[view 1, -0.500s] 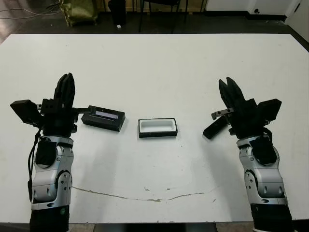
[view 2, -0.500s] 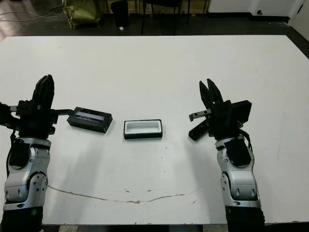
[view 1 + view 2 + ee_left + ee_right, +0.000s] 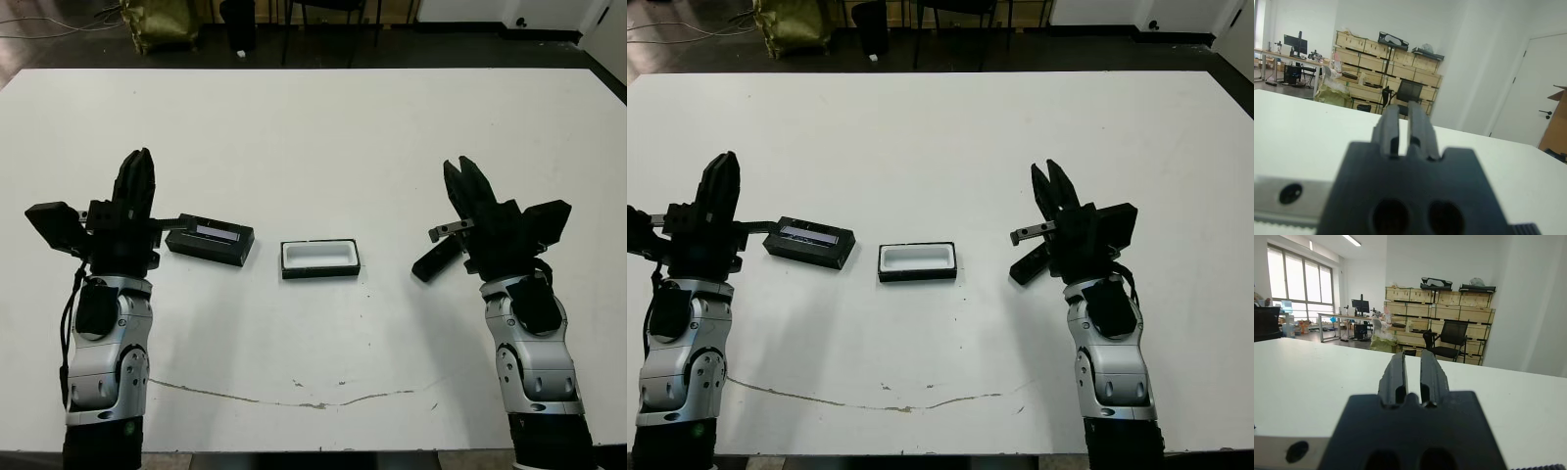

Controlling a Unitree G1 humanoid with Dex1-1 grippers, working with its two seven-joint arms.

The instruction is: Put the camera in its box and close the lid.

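White-lined box (uncovered) beside lid; camera apart.

Three things sit in a row across the white worktop, with bare gaps between them: the lid, the open box, then the camera. The lid lies just beside the left tool; the camera is below the right tool. The far half of the worktop lies bare.
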